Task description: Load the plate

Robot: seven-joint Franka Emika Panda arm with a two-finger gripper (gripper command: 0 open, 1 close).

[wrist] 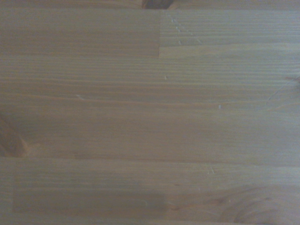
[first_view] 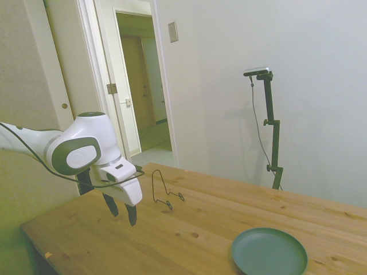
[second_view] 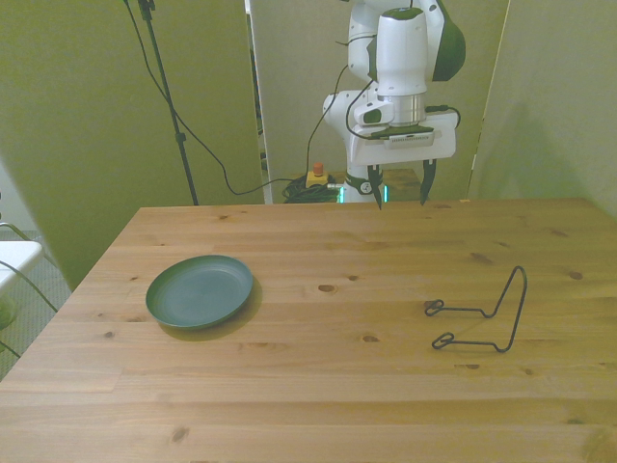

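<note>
Dark fingertips of the gripper (second_view: pixel 399 183) hang spread apart and empty above the wooden table (second_view: pixel 318 386), near its edge on the robot's side. The wrist view shows bare boards only. The plate (second_view: pixel 200 290) lies flat, well away toward the front view's left; the wire rack (second_view: pixel 482 314) stands well away toward its right. Judged progress: nothing is loaded; grasp, carry and placement all remain. Open tabletop separates jaws, plate and rack.
</note>
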